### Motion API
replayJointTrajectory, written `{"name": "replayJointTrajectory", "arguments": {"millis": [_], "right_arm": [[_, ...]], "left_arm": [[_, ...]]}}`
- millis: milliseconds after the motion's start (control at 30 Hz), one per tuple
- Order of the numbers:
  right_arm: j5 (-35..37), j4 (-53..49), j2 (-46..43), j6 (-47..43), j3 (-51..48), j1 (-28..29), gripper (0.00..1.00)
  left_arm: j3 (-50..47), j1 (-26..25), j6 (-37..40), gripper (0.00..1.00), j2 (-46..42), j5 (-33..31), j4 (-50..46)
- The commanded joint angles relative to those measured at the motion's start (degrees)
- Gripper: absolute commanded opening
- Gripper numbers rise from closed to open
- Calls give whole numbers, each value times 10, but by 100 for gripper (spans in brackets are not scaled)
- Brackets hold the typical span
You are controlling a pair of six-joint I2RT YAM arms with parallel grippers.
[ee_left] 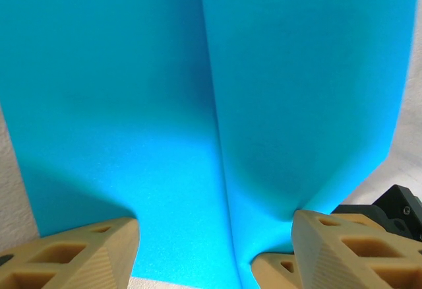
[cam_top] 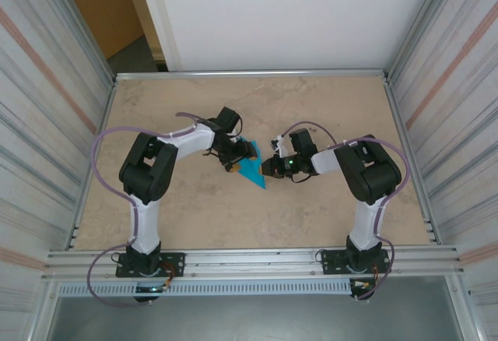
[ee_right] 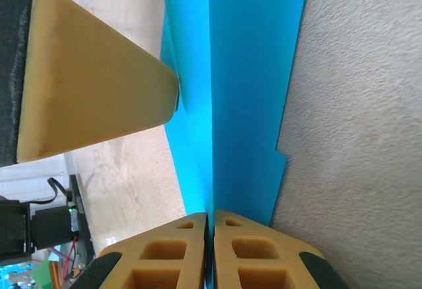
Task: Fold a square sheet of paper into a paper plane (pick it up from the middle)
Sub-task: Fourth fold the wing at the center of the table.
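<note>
My right pincer [ee_right: 211,220] is clamped on the folded edge of the blue paper [ee_right: 244,71], its fingers pressed flat together around the crease. My left pincer [ee_left: 215,226] stands apart, one finger on either side of the paper and one tip touching its face. Creased down the middle, the paper lies between both pincers near the centre of the beige counter [cam_top: 327,107], one corner pointing toward the near edge.
</note>
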Motion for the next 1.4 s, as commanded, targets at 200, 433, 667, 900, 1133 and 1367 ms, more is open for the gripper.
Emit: {"name": "replayJointTrajectory", "arguments": {"millis": [200,433,667,900,1133,1367], "right_arm": [[5,-55,33,2,5,-10,8],[-3,-60,43,9,14,-13,7],[-2,-71,46,7,19,-13,7],[0,-78,46,7,22,-15,8],[1,-82,48,8,25,-15,8],[-2,-84,47,11,26,-17,10]], "left_arm": [[9,-5,45,66,12,-7,-55],[12,4,51,68,-57,31,31],[-39,16,42,49,-87,65,122],[-53,16,19,25,-61,128,208],[-49,16,15,18,-30,144,218],[-47,16,19,15,-8,144,205]]}}
